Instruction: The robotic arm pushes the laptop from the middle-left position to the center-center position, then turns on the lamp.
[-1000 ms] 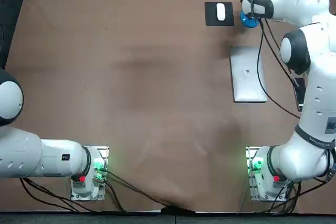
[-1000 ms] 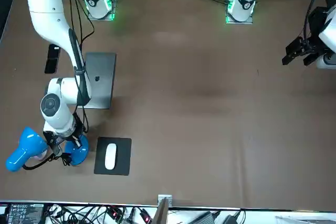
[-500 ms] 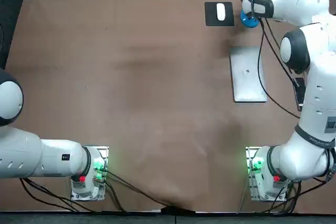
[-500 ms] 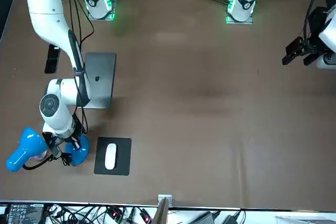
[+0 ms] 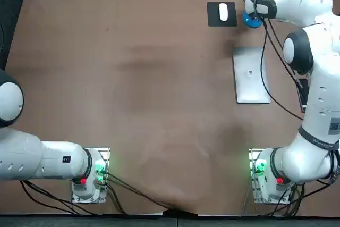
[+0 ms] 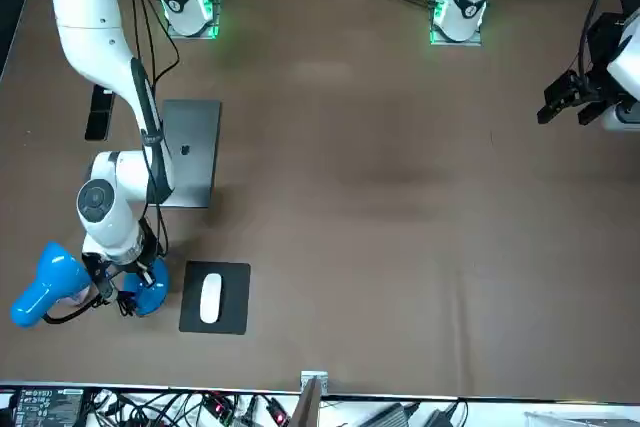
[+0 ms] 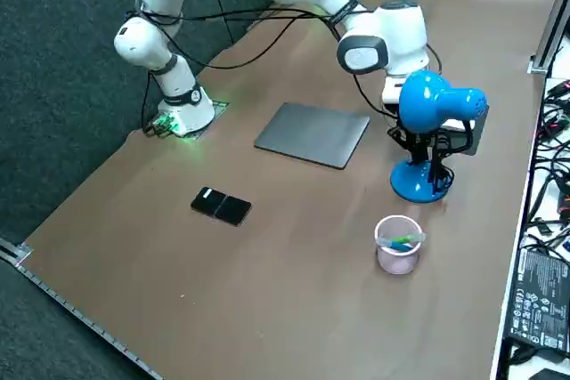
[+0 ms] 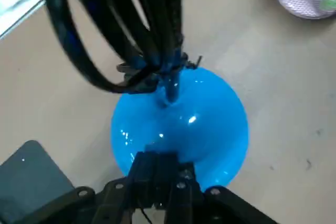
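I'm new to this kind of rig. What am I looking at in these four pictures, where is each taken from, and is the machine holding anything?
Two white robot arms are bolted to a brown table; only the right arm works. One picture looks straight down, one faces the robot from across the table, one looks down from its right side, and one comes from a camera on the working wrist. On the table lie a closed laptop, a blue desk lamp, a computer mouse on a black mouse pad, a phone and a small cup. The right gripper holds nothing: its fingers are together, low over the lamp's round base.
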`<state>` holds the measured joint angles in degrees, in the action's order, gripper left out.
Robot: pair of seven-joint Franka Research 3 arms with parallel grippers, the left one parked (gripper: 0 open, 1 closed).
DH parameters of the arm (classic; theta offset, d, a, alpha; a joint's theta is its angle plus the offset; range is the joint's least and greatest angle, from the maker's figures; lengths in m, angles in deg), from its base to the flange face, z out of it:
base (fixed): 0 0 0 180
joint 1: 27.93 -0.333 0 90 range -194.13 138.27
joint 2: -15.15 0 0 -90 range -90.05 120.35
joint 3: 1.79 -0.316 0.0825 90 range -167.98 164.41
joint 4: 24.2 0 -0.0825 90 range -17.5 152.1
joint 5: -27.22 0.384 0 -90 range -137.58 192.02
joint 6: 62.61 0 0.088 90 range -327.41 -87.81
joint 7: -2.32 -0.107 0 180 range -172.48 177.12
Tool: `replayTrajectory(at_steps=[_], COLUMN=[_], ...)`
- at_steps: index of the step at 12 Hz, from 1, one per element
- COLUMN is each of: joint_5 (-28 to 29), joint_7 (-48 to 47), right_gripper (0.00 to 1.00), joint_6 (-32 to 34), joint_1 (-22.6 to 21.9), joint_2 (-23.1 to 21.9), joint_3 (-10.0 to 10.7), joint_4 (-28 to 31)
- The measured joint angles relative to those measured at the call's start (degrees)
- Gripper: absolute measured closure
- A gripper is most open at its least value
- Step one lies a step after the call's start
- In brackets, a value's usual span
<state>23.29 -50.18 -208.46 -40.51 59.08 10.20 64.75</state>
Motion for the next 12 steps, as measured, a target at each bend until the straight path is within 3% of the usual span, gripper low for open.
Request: replayTrajectory(at_steps=[5,12], joint_5=[0.0,0.0], joint_7=[2.4,2.9], right_gripper=[0.98,0.98], joint_6=[-2.3,-0.4], joint_1=[0.0,-0.9], joint_2=[0.7,0.9], joint_3=[-0.4,-0.8], joint_4=[-0.3,-0.6])
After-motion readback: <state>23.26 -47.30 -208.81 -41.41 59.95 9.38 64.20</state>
